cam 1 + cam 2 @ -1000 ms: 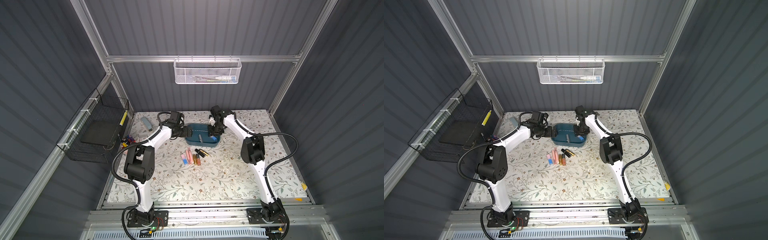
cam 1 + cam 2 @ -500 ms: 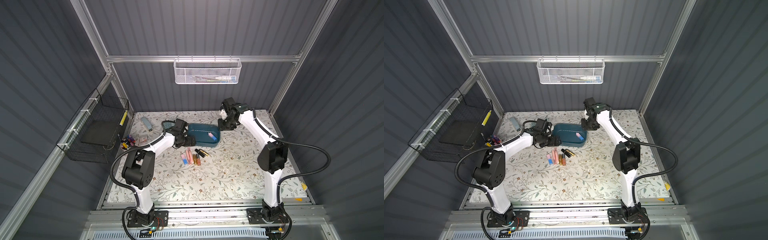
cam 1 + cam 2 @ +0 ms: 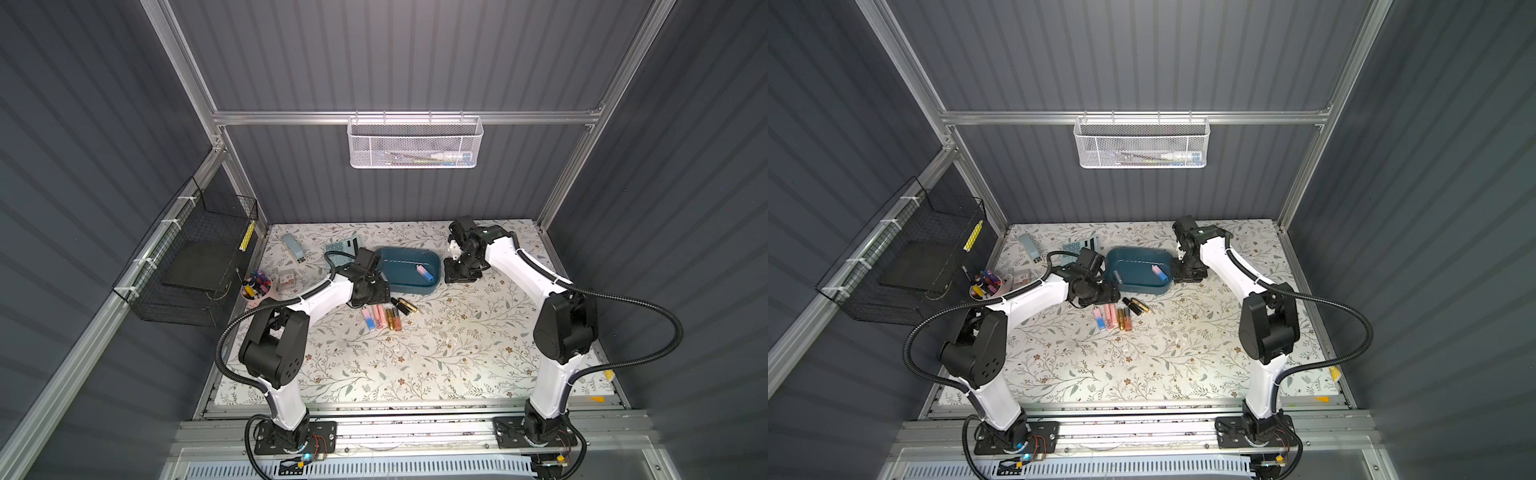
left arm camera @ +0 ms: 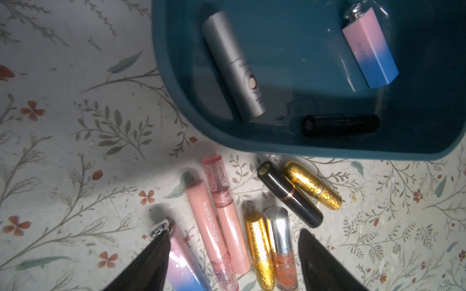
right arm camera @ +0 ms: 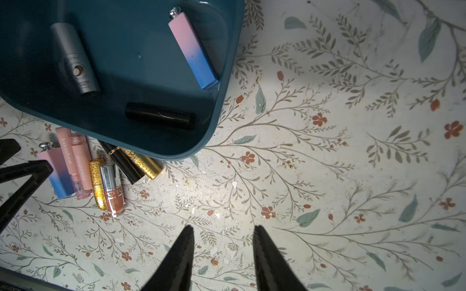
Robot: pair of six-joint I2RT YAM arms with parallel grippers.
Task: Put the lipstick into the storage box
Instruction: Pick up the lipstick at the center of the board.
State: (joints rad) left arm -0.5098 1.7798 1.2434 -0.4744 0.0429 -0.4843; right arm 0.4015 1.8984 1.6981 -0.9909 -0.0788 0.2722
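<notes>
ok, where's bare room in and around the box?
Free: box floor between silver tube, pink-blue tube and black tube; mat beside the box under the right pincer. Crowded: lipstick row along the box's near side, left pincer over it.

The left arm point(image 3: 322, 296) and the right arm point(image 3: 513, 259): white shells between black, rounded joint housings point(image 3: 274, 349). Each rises from a black base plate point(image 3: 324, 436) mounted on the aluminium rail point(image 3: 415, 432). Beside the left plate on that rail are thin wires point(image 3: 316, 442), seemingly red, and a small lit board point(image 3: 305, 457). A black corrugated cable point(image 3: 678, 336) loops outward from each rail mount. The right gripper point(image 5: 222, 226) has matte black tapered fingers point(image 5: 176, 262).
</notes>
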